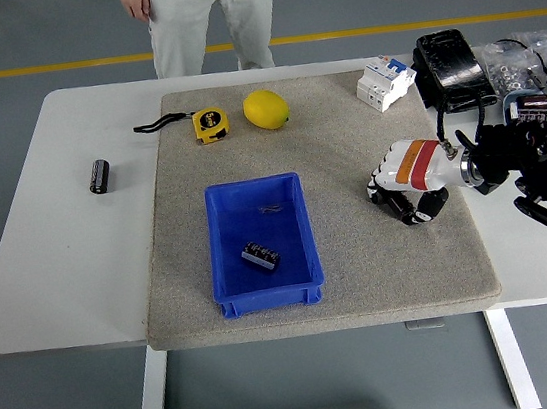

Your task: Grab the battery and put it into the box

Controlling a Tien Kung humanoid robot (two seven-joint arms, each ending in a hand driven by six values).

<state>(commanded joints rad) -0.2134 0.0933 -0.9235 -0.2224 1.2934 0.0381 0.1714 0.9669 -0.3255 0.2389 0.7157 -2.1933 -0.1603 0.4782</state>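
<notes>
Right hand (404,187) on the mat (363,273), fingers clenched around a black battery (398,204), right of the blue box (261,243). Inside the box, one small dark battery (260,256). Another on the table (48,254) at left.

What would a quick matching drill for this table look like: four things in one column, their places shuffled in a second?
Things:
1. round yellow lemon-like fruit
2. yellow tape measure with black strap
3. small black cylindrical battery
4. small dark block-shaped part

Places:
A. inside the blue plastic box
B. on the bare white table, left of the grey mat
C. far part of the mat, right of the tape measure
D. far left corner of the mat

Pairs: 1-C, 2-D, 3-B, 4-A
</notes>
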